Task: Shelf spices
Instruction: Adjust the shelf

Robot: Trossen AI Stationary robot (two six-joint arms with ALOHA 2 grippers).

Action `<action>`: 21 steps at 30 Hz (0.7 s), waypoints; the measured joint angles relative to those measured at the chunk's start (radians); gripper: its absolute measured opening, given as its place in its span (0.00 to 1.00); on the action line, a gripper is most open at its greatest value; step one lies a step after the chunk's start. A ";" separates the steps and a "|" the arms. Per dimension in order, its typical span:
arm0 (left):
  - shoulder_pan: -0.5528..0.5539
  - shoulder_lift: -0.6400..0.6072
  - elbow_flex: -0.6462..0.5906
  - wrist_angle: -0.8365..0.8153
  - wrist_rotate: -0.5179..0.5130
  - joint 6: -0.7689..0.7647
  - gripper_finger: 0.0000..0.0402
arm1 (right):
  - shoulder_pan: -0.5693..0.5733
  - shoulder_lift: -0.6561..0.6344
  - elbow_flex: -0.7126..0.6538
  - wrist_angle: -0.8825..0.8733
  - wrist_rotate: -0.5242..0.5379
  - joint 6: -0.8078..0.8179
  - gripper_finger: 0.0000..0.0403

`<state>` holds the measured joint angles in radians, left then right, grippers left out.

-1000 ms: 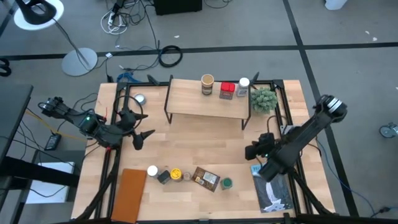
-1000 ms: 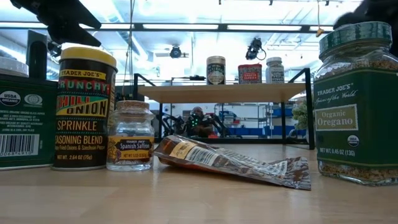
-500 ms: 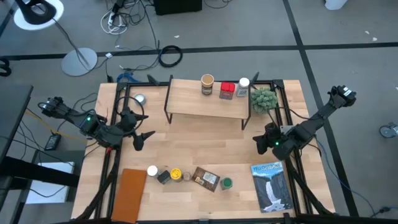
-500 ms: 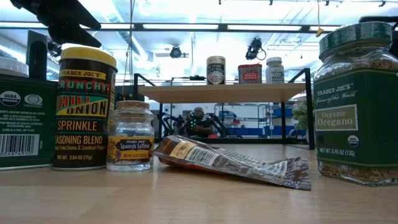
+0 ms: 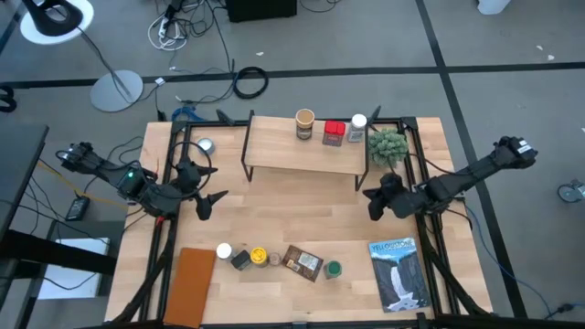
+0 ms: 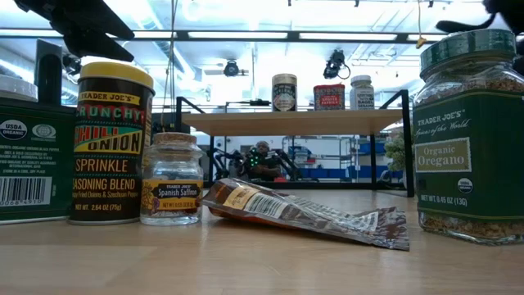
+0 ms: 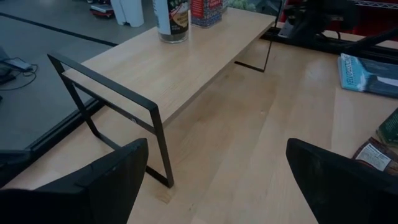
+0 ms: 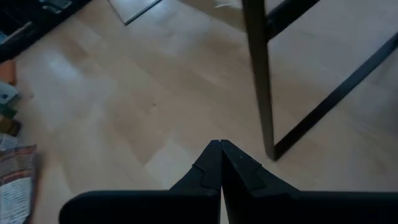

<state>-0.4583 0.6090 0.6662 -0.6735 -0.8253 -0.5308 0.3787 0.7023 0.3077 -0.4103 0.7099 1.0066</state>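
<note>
Three spices shelved, six more waiting along the table's front edge.
Three jars (image 5: 331, 128) grouped toward the right end of the shelf (image 5: 274, 151), leaving its left half bare. Front row (image 5: 274, 259) close together, with little bare table between. Left gripper (image 5: 203, 187) wide open, empty, near the shelf's left leg; right gripper (image 5: 370, 201) pinched closed, empty, by its right leg.

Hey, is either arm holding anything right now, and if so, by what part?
Nothing is held. The left gripper is open and empty, left of the shelf. The right gripper is shut on nothing, over bare table beside the shelf's leg.
</note>
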 joint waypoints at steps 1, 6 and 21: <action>0.000 0.000 0.000 0.000 0.000 0.000 0.97 | -0.014 0.005 0.000 0.003 -0.003 -0.010 0.00; 0.000 0.000 0.000 0.001 0.000 0.000 0.97 | -0.073 0.018 0.000 0.005 -0.004 -0.029 0.00; 0.000 0.000 0.000 0.002 -0.003 0.001 0.97 | -0.178 0.018 0.000 0.072 -0.021 -0.147 0.00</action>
<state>-0.4583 0.6090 0.6662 -0.6712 -0.8280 -0.5298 0.2008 0.7207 0.3077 -0.3382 0.6891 0.8596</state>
